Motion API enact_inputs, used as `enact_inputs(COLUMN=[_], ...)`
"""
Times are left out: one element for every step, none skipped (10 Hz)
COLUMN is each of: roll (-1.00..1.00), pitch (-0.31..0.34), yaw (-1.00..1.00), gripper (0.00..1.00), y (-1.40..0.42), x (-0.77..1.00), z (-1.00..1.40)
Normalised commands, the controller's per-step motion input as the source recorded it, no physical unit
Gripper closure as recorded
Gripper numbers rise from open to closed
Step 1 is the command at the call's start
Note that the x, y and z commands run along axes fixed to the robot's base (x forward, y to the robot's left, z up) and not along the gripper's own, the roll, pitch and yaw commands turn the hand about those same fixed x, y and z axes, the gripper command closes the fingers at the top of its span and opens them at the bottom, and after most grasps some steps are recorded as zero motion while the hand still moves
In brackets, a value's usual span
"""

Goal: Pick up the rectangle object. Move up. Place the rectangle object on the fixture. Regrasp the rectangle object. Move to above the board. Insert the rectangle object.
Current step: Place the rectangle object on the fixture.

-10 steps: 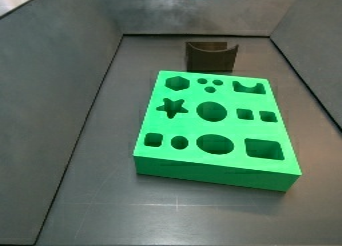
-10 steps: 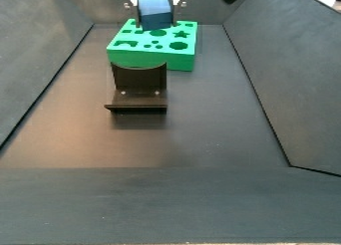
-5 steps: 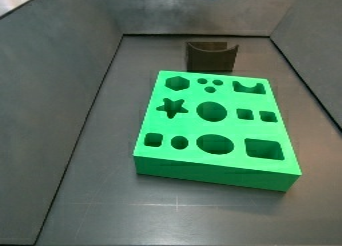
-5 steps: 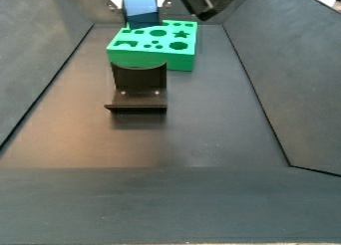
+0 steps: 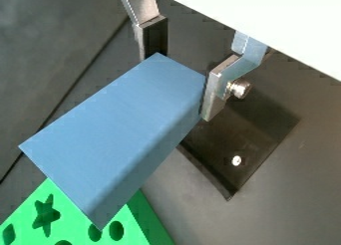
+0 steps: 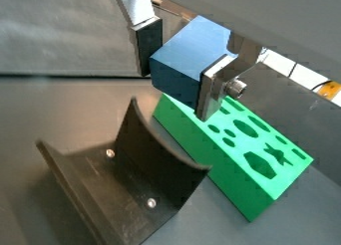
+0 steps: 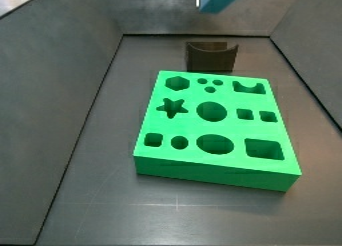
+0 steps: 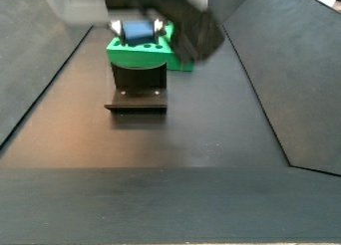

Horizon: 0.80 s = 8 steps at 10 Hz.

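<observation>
Dark floor; end effector [image 5: 180, 60] aloft, clamping rectangle object [image 5: 114, 139] between fingers, above board [image 7: 214, 127].

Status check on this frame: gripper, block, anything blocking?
Gripper airborne, shut on the rectangle object. Fixture bare; board holes all open. Nothing in the way.
</observation>
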Motion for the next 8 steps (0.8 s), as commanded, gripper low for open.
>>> enact_inputs(roll=[-1.00, -1.00, -0.83, -0.66, -0.56, -0.34, -0.22, -0.19], pitch=[0.049, 0.050, 0.041, 0.033, 0.030, 0.028, 0.024, 0.014], yaw=[-0.17, -0.17, -0.16, -0.15, -0.14, -0.12, -0.11, -0.10], gripper=[1.00, 1.00, 1.00, 1.00, 1.00, 1.00, 1.00, 1.00], y=[0.09, 0.09, 0.10, 0.11, 0.11, 0.12, 0.11, 0.11], x=[0.15, 0.15, 0.16, 0.17, 0.18, 0.19, 0.20, 0.18], z=[-1.00, -1.00, -1.00, -1.00, -1.00, -1.00, -1.00, -0.87])
